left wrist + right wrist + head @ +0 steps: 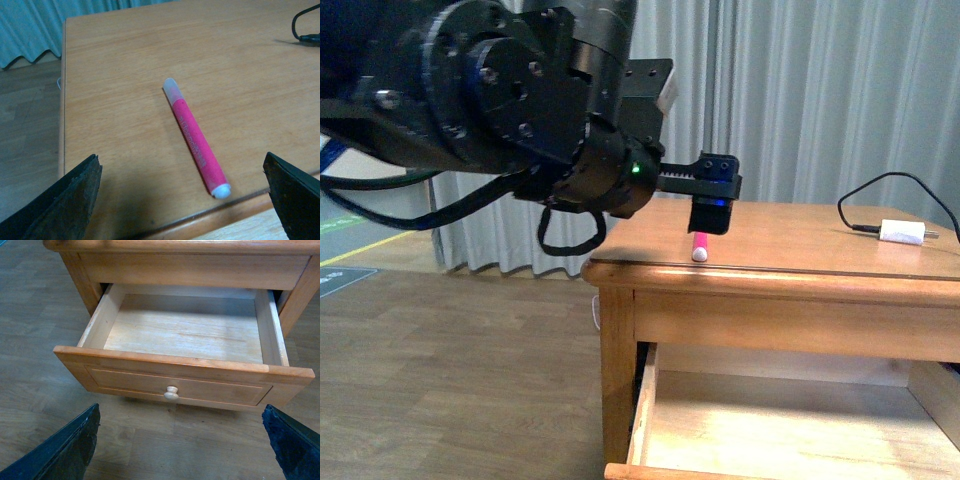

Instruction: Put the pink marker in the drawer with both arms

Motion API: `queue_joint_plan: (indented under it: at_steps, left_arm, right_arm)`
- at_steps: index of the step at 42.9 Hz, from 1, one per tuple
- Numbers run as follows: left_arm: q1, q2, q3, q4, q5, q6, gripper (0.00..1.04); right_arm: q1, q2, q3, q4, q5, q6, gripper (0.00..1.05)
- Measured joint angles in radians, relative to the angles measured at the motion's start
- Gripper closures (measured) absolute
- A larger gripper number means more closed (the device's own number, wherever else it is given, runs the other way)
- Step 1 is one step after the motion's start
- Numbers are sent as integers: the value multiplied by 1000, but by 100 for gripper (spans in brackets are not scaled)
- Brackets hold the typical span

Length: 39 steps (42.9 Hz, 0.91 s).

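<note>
The pink marker point(700, 247) lies on the cabinet top near its front edge, white end toward me. In the left wrist view the marker point(196, 137) lies diagonally between the jaws. My left gripper point(710, 228) hovers just above it, open and empty; its jaws stand wide on either side point(181, 166). The upper drawer point(125, 376) is pulled out, its pale interior empty and its round knob point(171, 393) facing me. It also shows at the bottom of the front view point(642, 400). My right gripper point(180, 410) is open and empty, in front of the drawer above the floor.
A white plug adapter point(902, 232) with a black cable point(890, 182) lies at the right of the cabinet top point(790, 230). Grey curtains hang behind. Wooden floor point(150, 440) lies in front of and left of the cabinet.
</note>
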Motion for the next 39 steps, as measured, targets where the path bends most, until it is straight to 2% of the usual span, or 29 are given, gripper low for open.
queue_joint_plan:
  at_steps: [8, 15, 39]
  left_arm:
    - [-24, 138, 232, -174, -43, -77, 6]
    - [-44, 223, 349, -246, -71, -93, 6]
    - [-62, 277, 422, -357, -127, -90, 6]
  right_arm:
    - [0, 0, 0, 0, 0, 0, 8]
    - [0, 0, 0, 0, 0, 0, 8]
    - [0, 0, 0, 0, 0, 0, 8]
